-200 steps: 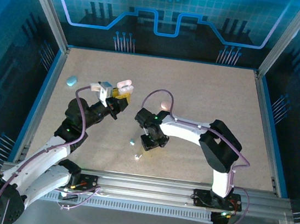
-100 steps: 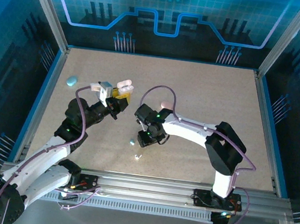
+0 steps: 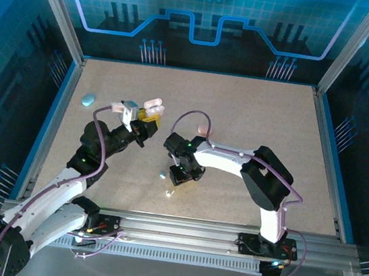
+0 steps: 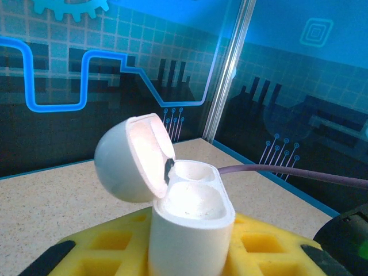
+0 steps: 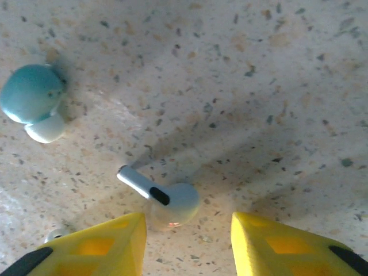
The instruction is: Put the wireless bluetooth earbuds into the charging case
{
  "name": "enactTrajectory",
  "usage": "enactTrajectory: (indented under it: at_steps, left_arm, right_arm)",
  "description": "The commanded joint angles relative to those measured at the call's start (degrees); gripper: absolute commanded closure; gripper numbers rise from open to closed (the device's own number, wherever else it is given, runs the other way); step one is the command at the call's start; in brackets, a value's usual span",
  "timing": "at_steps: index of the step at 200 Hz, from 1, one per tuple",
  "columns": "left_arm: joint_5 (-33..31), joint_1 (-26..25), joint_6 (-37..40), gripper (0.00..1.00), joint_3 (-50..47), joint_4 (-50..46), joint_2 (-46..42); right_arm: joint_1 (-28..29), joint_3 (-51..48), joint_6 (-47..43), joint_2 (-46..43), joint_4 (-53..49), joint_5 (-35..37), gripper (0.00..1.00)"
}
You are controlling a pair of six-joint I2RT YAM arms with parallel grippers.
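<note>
Right wrist view: pickup step; our right gripper (image 5: pixel 188 230), jaws apart, must close on the white earbud (image 5: pixel 167 198); left gripper (image 4: pixel 190 253) clamps the charging case (image 4: pixel 190 201).

A white charging case (image 4: pixel 190 230) stands upright, its domed lid swung open to one side and both wells empty. On the desk (image 5: pixel 259 69) a white stemmed earbud (image 5: pixel 167 198) lies on its side, and near it a light blue earbud (image 5: pixel 31 98).
</note>
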Motion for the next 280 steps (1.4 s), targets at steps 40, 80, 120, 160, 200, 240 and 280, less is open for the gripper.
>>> enactTrajectory:
  at_steps: [40,80,120,160,200,240,280]
  left_arm:
    - [0.2,0.6,-0.4,0.71,2.8,0.7,0.7]
    - [0.1,0.5,-0.2,0.71,2.6,0.7,0.5]
    - [-0.1,0.6,0.0,0.71,2.3,0.5,-0.1]
    - [-0.3,0.5,0.1,0.71,2.2,0.7,-0.2]
    - [-0.8,0.5,0.6,0.71,2.2,-0.3,-1.5]
    - [-1.0,0.5,0.7,0.71,2.2,-0.7,-1.9]
    - [-0.9,0.5,0.5,0.71,2.3,-0.6,-1.5]
  right_arm:
    - [-3.1,-2.3,-2.5,-4.8,-1.5,3.9,0.59]
    - [-3.7,-1.1,-2.8,-7.5,-2.7,3.6,0.59]
    - [-4.5,-0.3,1.5,-9.5,-1.3,2.5,0.61]
    - [-4.0,2.3,3.5,-5.4,1.4,-4.9,0.58]
    - [-2.3,6.2,4.4,0.8,-1.4,-3.5,0.57]
    - [-2.3,4.1,3.9,0.5,-1.3,-2.7,0.6]
    - [-3.9,0.0,4.2,-1.4,0.5,-2.6,0.65]
